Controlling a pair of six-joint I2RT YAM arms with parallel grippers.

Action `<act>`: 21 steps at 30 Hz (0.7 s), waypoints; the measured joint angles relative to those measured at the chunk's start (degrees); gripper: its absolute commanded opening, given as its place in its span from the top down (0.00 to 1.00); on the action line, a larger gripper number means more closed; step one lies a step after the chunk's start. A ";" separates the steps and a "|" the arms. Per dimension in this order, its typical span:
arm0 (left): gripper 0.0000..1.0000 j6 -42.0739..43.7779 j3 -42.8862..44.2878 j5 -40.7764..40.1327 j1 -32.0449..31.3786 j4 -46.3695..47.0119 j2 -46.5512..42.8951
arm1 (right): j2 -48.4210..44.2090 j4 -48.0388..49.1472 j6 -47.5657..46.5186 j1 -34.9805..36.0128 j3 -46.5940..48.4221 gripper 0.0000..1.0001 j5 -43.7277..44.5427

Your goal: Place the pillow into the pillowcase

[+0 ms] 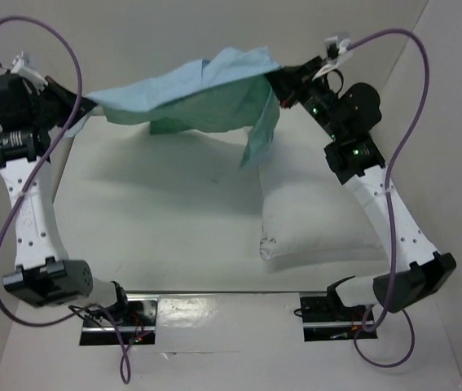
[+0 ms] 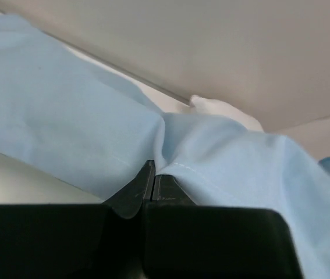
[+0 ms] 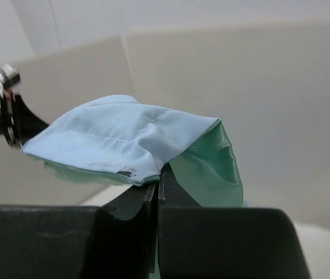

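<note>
Table (image 1: 157,220): pale, with the raised cloth's shadow lying across its middle.
Pillow (image 1: 320,216): flat on the table, right of centre, below the right arm; neither gripper touches it.
Pillow handling: plump, soft and probably light. It looks as if it would squash and bulge rather than slide. I'd take it at a corner or short end, biting deep enough to catch the stuffing and not just the skin.
Left gripper (image 1: 84,104): up at the far left, fingers pressed together on a pleat of the blue face. Its wrist view shows cloth puckering into the closed tips.
Right gripper (image 1: 278,88): up at the far right, clamped on an edge where blue folds over mint. A small dark mark sits on the cloth just beside the tips.
Pillowcase (image 1: 206,98): clear of the table, slung between the 2 grippers at the back, blue uppermost and mint underneath. 1 flap dangles below the right gripper, toward the pillow's far end.
Pillowcase handling: thin, floppy and near weightless, possibly slick. It holds no shape of its own, so the mouth needs 2 grips on the hem to stay open. I can't tell from here where the opening lies.
Stage: early, I'd say; the pillow is wholly outside.
Risk: a pinch on both layers at once would hold the mouth closed.
</note>
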 measured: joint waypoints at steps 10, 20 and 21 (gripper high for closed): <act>0.25 -6.40 -41.55 -15.56 2.21 -7.26 -21.40 | -13.05 -18.75 0.37 19.47 -33.83 0.24 0.98; 0.36 -2.56 -31.93 -15.23 -5.29 -1.27 -14.88 | -11.65 -38.49 9.18 38.38 -31.04 0.09 31.78; 0.36 -1.40 -30.93 -15.17 -8.26 -1.05 -12.81 | -10.82 -40.44 10.12 36.94 -28.98 0.07 35.15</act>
